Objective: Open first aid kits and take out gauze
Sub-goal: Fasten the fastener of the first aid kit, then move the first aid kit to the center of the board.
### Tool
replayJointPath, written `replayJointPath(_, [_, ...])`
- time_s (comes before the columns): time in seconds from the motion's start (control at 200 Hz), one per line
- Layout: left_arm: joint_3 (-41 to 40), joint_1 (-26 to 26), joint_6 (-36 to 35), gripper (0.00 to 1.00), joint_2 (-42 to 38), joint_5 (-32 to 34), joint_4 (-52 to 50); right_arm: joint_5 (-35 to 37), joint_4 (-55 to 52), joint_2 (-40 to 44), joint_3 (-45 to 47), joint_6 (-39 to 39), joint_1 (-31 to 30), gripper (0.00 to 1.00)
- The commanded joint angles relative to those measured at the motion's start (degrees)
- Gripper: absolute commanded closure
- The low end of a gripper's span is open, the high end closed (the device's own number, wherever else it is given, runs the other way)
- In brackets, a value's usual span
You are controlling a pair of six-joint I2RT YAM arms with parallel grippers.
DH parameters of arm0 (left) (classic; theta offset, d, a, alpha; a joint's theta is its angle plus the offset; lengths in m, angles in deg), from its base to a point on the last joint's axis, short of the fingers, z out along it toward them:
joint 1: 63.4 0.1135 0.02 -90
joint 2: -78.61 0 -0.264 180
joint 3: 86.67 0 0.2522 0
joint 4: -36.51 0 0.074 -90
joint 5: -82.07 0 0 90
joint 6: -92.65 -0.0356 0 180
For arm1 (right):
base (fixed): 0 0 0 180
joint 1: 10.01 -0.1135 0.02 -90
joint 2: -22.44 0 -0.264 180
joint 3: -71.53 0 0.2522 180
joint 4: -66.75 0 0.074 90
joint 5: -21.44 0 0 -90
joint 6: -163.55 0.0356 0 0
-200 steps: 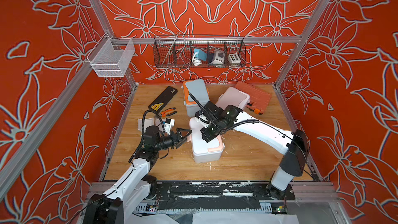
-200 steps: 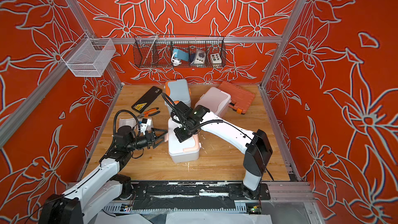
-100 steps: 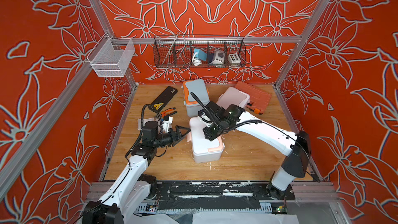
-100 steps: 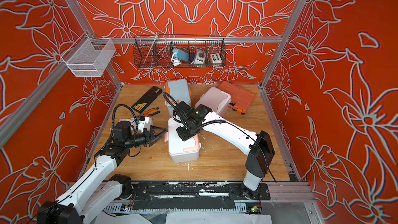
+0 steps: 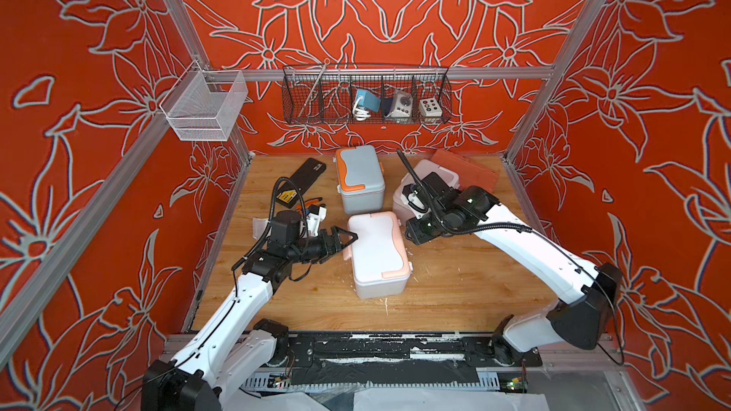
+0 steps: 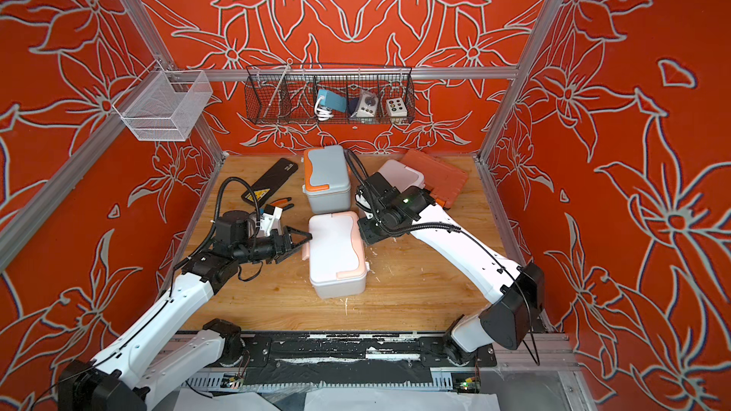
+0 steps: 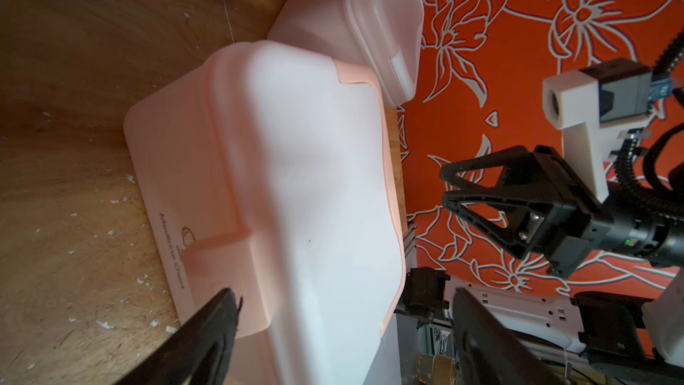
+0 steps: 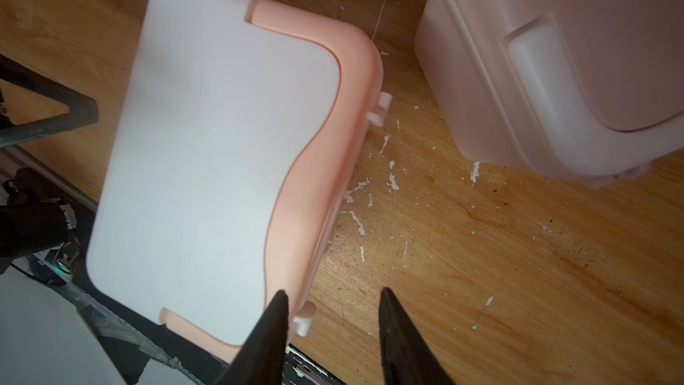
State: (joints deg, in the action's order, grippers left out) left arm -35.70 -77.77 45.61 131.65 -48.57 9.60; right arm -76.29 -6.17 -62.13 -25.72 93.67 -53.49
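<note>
Top views both show the three first aid kits on the wooden table (image 5: 455,290), and all three lids are down. The white kit (image 5: 377,255) is near the centre, the blue-grey kit (image 5: 360,179) is at its 12 o'clock, and the pink kit (image 6: 401,175) is at its 1 o'clock, partly behind the right arm (image 5: 526,247). No gauze is plainly visible. One pale flat thing (image 5: 259,227) lies at 9 o'clock of the white kit, half under the left arm (image 5: 245,302). It could be a gauze pad, but I cannot tell. By my judgement the task is not far along: no kit is open, so the opening and the taking out are both left. The white kit is probably the one in hand, since both arms are at it.

From where I stand, the left arm comes in from 7 o'clock, low and nearly level. The left gripper (image 5: 346,242) points toward 3 o'clock at the white kit's 9 o'clock side. Its jaws are spread wide. In the left wrist view the end of the kit sits between them, but they do not press on it and hold nothing.

The right arm comes in from 5 o'clock with the wrist bent down. The right gripper (image 8: 333,292) points at the table just beside the kit's 3 o'clock edge, near two small white pegs (image 8: 381,105). Its jaws are parted by a moderate gap, with only bare wood between them and nothing held.
</note>
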Motion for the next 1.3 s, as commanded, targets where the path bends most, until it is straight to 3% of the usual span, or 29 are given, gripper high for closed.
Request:
replayJointPath(0.0, [1.1,-1.6,-1.2,0.14,1.5,3.5,-1.4,-3.7,2.0,-0.1,2.6,0.1,0.2,0.56])
replayJointPath(0.741, [0.6,-6.8,3.2,0.14,8.4,3.4,7.9,-14.7,7.8,-2.4,7.2,1.0,0.1,0.57])
replayJointPath(0.926, [0.7,-8.1,4.1,0.14,9.6,3.2,10.2,-14.1,8.0,-2.3,8.2,1.6,0.1,0.58])
replayJointPath(1.296, [2.3,-8.1,-1.6,0.11,8.7,10.1,1.5,-8.6,6.4,0.2,8.2,2.1,0.1,0.53])
